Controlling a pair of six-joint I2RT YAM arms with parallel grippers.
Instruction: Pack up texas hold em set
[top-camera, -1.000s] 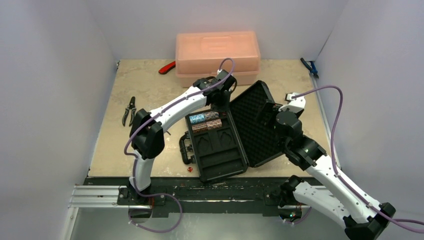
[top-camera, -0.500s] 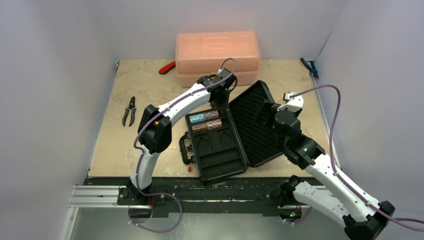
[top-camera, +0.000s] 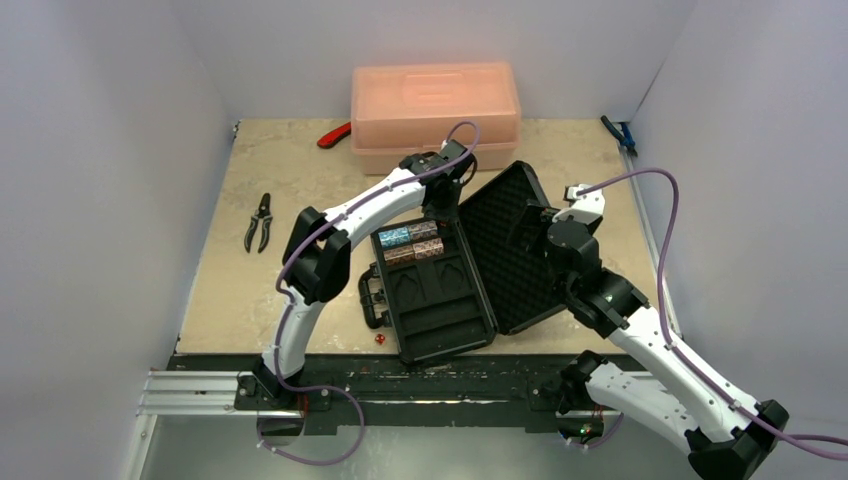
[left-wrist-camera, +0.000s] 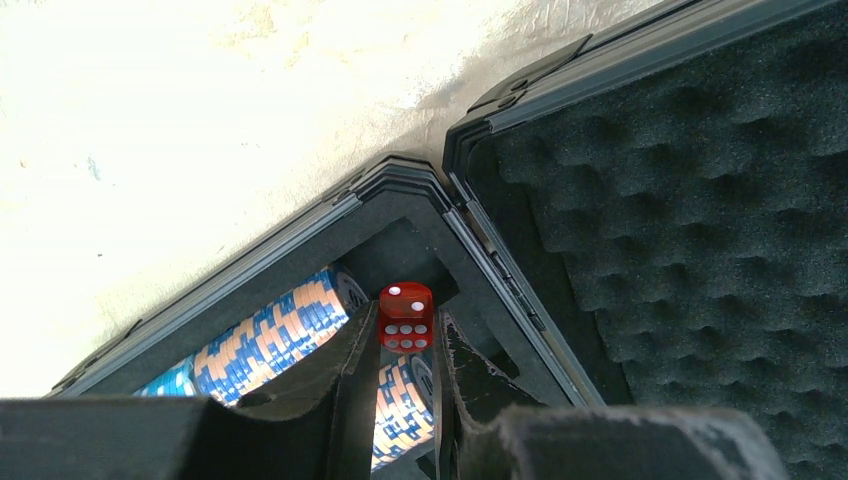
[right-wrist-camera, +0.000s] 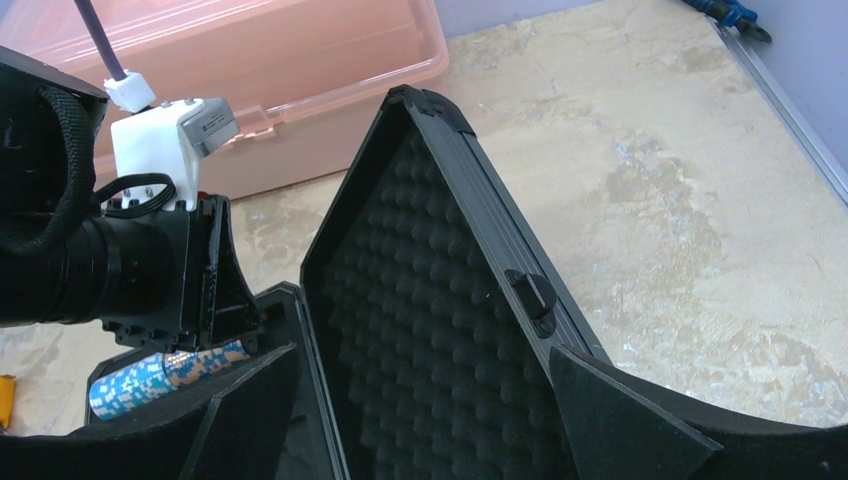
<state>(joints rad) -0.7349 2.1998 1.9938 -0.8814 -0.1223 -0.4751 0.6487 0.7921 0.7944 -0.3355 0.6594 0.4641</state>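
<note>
The left gripper (left-wrist-camera: 404, 345), nearly closed on a red die (left-wrist-camera: 405, 317) at the frame's centre above the briefcase (left-wrist-camera: 330, 205) corner pocket, could drop it onto the chips (left-wrist-camera: 265, 338) if it released too early.

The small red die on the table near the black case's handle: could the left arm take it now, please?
Probably not yet: the left gripper grips another small red die, though the table die lies unobstructed.
</note>
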